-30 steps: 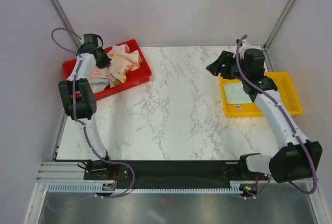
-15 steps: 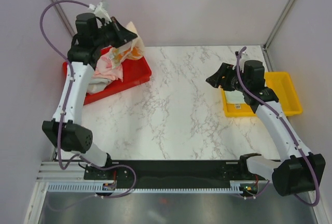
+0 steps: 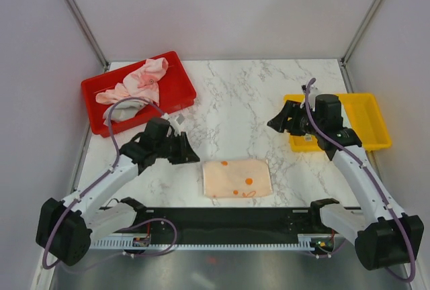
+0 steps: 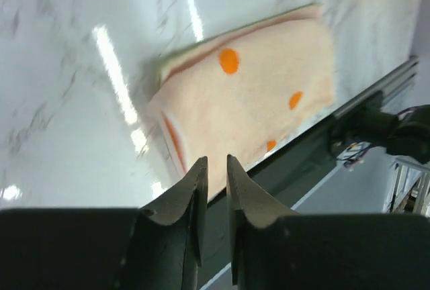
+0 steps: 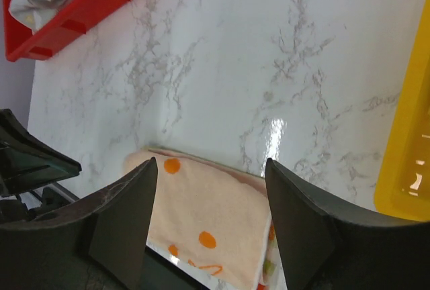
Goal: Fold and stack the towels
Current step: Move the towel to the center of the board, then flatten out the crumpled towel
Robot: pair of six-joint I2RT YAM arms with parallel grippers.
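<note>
The cream towel with orange dots (image 3: 236, 178) is seen lying flat on the marble table (image 3: 269, 82), well apart from the red tray (image 3: 180, 80) and out toward the near edge. The left gripper (image 4: 216, 166) is held low between the red tray and that towel, fingers parted by a sliver, nothing pinched. The right gripper (image 5: 209, 169) is spread wide and empty, farther from the red tray. Trouble could be caused by that near edge: one careless drag and the towel may be pulled off; if only its upper layer is caught, a crooked fold is likely. Counted: one towel laid out, a pink heap (image 3: 140, 80) and a grey-white cloth (image 3: 125, 109) left in the red tray, exact number unclear; two trays, the yellow tray (image 3: 376, 143) included.
</note>
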